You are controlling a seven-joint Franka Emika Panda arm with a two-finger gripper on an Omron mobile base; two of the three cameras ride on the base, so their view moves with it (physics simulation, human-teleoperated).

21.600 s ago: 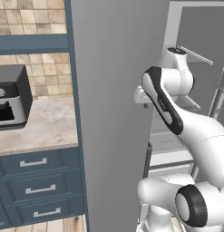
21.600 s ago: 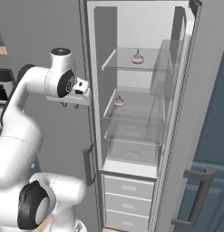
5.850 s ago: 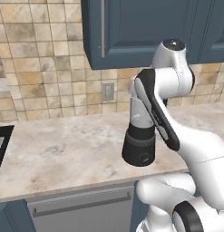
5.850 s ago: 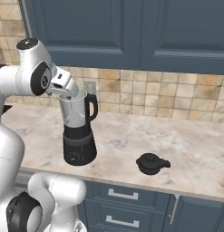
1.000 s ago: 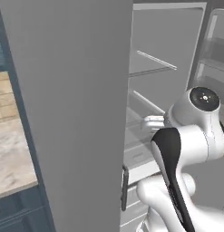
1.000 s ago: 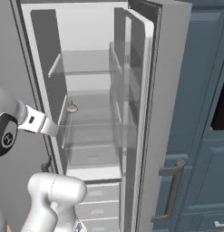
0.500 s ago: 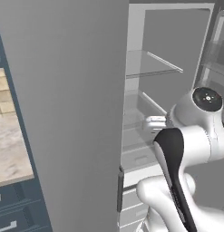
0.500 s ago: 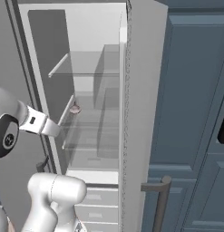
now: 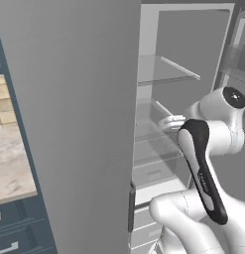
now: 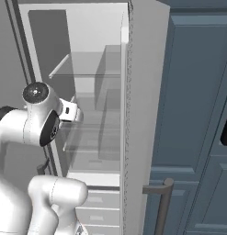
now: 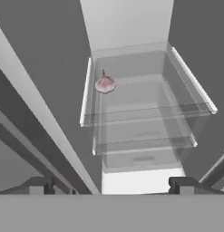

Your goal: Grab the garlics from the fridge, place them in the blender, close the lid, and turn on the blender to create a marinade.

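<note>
**Closer to the open fridge, one garlic on the shelf**

Rolled further toward the fridge (image 9: pixel 94 99) since much earlier, with the tiled wall and the surface (image 9: pixel 12 168) now squeezed to the left edge of the left base view. Door swung wide, pale inside with clear shelves (image 11: pixel 145 111) and drawers below. Arm reaching in at middle-shelf height. Jaws spread wide, holding nothing. Garlic (image 11: pixel 104 84) resting at the back left of a clear shelf, well apart from the fingertips (image 11: pixel 37 185).
</note>
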